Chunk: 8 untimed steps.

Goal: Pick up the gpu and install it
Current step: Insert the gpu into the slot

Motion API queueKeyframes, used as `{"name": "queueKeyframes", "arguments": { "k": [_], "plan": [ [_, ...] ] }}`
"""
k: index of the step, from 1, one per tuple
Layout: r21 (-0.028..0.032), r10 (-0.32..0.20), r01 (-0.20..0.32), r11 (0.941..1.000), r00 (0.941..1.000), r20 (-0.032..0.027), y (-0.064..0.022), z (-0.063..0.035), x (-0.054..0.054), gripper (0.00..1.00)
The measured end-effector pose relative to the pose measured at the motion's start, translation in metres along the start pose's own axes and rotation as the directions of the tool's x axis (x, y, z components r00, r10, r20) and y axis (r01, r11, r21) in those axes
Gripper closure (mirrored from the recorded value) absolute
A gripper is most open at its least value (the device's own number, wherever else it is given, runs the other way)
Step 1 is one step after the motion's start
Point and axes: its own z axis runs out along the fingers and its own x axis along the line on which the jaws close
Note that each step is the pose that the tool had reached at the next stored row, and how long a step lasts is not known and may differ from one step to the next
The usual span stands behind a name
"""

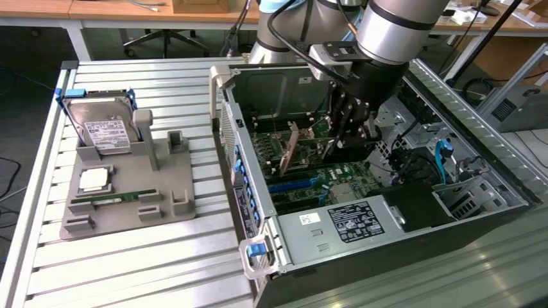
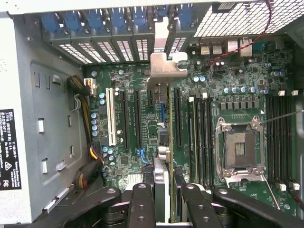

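Gripper point(image 2: 164, 190) clamps the gpu point(image 1: 291, 149) edge-on between its fingers, card standing upright over the motherboard point(image 2: 133, 123) inside the case point(image 1: 256, 192).

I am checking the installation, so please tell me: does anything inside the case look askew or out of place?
Yes. The gpu, held by the gripper above the motherboard, leans in the exterior view, so it does not look seated.

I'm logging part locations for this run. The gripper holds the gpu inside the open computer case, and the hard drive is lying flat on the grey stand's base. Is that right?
Not quite. The gripper does hold the gpu inside the computer case, but the hard drive stands on edge, leaning in its slot on the grey stand, as the exterior view shows.
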Motion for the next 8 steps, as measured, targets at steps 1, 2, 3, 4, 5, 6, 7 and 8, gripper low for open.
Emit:
{"name": "queueKeyframes", "arguments": {
  "k": [1, 2, 3, 4, 5, 6, 7, 8],
  "plan": [
    [0.0000, 0.000, 0.000, 1.0000, 1.0000, -0.0001, 0.0001, 0.0007, 0.0000, 0.73],
    [-0.0001, 0.000, 0.000, 1.0000, 1.0000, -0.0003, 0.0003, 0.0018, -0.0001, 0.73],
    [-0.0001, 0.000, 0.000, 1.0000, 1.0000, -0.0006, 0.0006, 0.0032, -0.0004, 0.73],
    [0.0000, 0.000, 0.000, 1.0000, 1.0000, -0.0003, 0.0009, 0.0042, -0.0005, 0.73],
    [0.0000, 0.000, 0.000, 1.0000, 1.0000, -0.0004, 0.0010, 0.0049, -0.0005, 0.73],
    [-0.0001, 0.000, 0.000, 1.0000, 1.0000, -0.0006, 0.0010, 0.0057, -0.0008, 0.73],
    [-0.0001, 0.000, 0.000, 1.0000, 1.0000, -0.0008, 0.0010, 0.0067, -0.0011, 0.73],
    [0.0000, 0.000, 0.000, 1.0000, 1.0000, -0.0010, 0.0013, 0.0081, -0.0013, 0.73]
  ]
}}
